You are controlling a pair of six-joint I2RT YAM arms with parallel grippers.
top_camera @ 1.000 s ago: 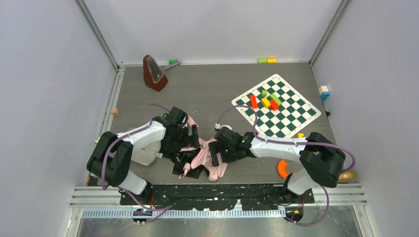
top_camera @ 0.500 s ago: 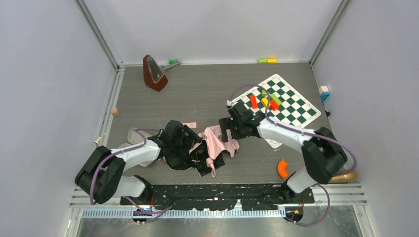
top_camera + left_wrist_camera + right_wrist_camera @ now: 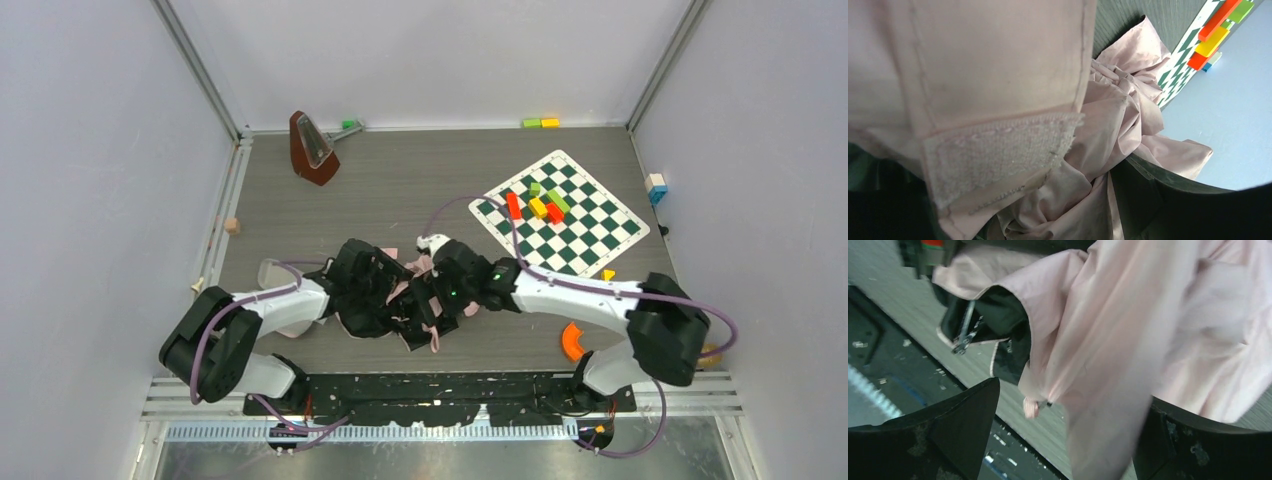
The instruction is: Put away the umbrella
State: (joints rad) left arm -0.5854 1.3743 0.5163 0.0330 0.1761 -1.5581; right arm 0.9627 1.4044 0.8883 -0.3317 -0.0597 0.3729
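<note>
The umbrella (image 3: 420, 318) is a crumpled black-and-pink heap on the table (image 3: 400, 190), near the front edge and about mid-width, squeezed between the two arms. The left gripper (image 3: 383, 292) comes in from the left and the right gripper (image 3: 1070, 407) from the right, and both are right up against the fabric, so neither arm is clearly nearer. No clean long axis is readable. The shaft and handle are hidden under the cloth, and the heap only runs loosely from far-left to near-right. In the right wrist view the fingers (image 3: 955, 427) stand wide apart with pale pink canopy (image 3: 1108, 340) draped between them, slack rather than pinched. A black fold and a thin metal rib (image 3: 964, 335) hang off to one side. In the left wrist view the pink closure strap (image 3: 998, 150) with its fuzzy fastener patch fills the frame, right against the camera, with bunched canopy beyond it. I can't tell whether the left jaws are clamping the strap or just sitting under it. My judgement is that the strap lies on the left arm's side and the loose canopy on the right's, so the next move depends on gathering the cloth toward the strap.
</note>
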